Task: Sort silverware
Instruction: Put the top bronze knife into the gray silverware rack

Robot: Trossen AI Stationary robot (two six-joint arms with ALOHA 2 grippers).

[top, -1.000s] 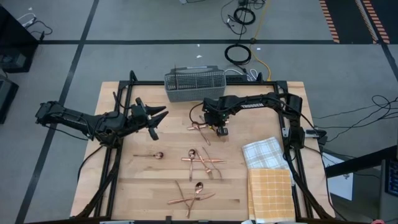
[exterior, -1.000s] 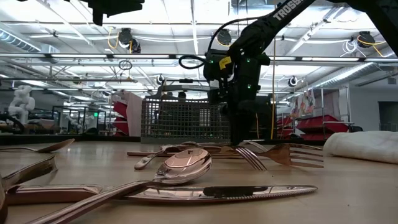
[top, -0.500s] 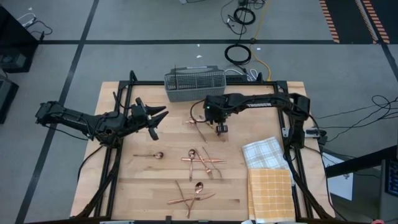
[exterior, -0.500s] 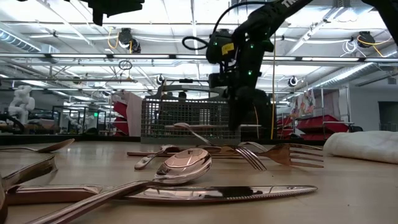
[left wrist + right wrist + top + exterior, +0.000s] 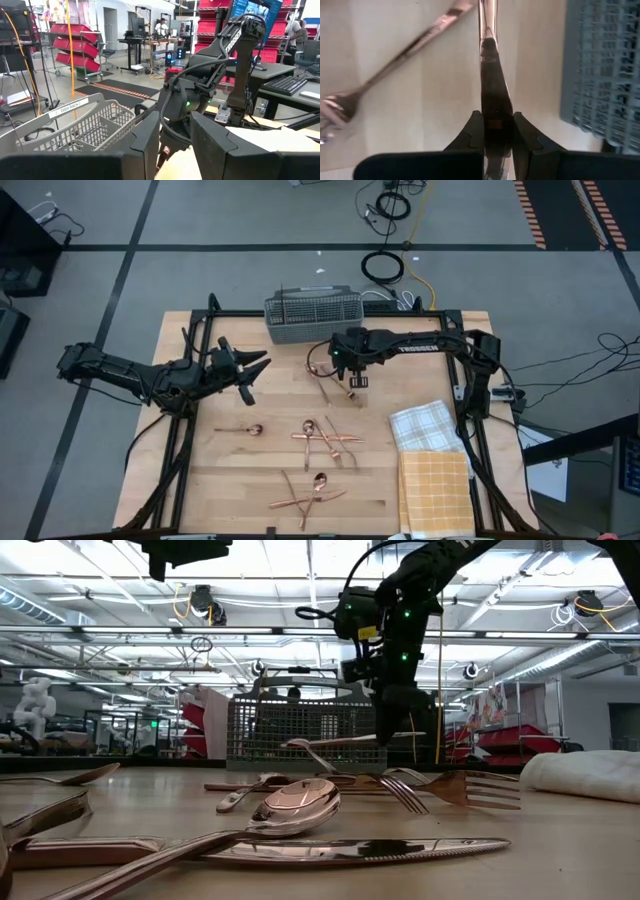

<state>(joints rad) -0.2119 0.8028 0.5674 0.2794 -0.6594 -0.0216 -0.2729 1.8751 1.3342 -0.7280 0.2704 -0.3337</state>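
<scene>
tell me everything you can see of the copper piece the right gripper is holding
The thin, shiny copper piece of silverware is pinched near one end by the shut right gripper, lifted clear of the wooden table. In the low view it hangs roughly level, its curved free end drooping slightly, in front of the grey mesh caddy. The right wrist view shows its narrow handle running straight out between the dark fingers. It is a knife.
</scene>
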